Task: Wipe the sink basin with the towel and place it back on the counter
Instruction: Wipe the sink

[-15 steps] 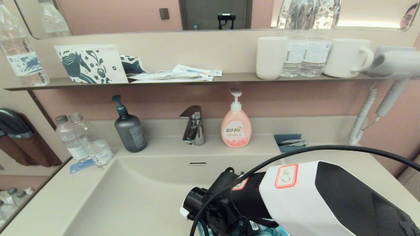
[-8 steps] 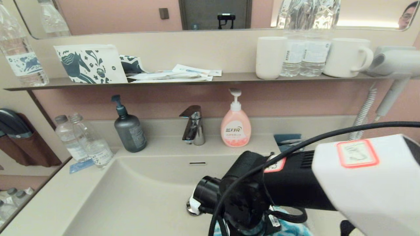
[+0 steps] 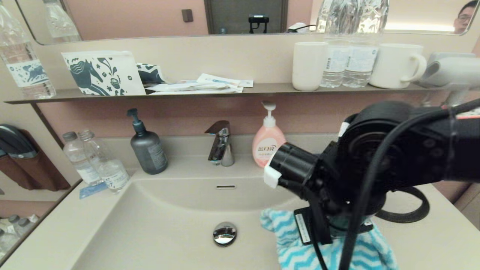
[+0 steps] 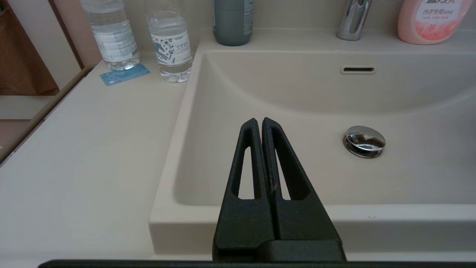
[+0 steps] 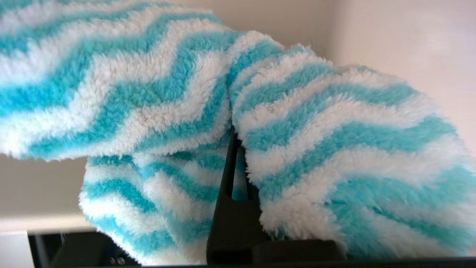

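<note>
Head view: the towel [image 3: 330,251], fluffy, limp and light, hangs under the right tool [image 3: 337,234] over the basin's [image 3: 168,221] near right corner, beside the chrome plug [image 3: 224,233].

Left wrist view: the left tool [image 4: 261,124] is clenched empty above the smooth worktop [image 4: 81,149].

Right wrist view: the right tool [image 5: 232,149] pinches a bunched fold; the pile should grip well.

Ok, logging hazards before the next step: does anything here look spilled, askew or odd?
Nothing stands out. The towel hangs bunched from the right gripper over the sink basin's right edge. The left gripper sits shut at the front rim. No spills visible.
</note>
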Tool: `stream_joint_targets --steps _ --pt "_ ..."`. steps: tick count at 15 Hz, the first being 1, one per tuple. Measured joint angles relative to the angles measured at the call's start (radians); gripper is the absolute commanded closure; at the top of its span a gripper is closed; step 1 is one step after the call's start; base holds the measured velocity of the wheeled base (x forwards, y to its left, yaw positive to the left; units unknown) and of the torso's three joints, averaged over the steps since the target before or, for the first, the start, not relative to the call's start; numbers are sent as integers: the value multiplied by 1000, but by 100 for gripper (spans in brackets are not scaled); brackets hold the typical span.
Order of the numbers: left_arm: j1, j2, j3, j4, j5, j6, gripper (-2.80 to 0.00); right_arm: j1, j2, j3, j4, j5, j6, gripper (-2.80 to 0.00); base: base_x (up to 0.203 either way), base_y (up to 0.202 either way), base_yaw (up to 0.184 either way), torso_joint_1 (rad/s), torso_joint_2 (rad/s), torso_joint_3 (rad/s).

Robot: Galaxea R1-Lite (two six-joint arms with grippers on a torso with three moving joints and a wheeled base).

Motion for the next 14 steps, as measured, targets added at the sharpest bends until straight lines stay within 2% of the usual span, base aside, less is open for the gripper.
stream_joint_targets --steps 9,14 --pt "0 0 0 0 0 0 0 -212 -247 -2 137 -60 -20 0 0 0 0 0 0 0" --pt "0 0 0 0 0 0 0 -375 -357 34 135 -57 -100 0 0 0 0 0 0 0"
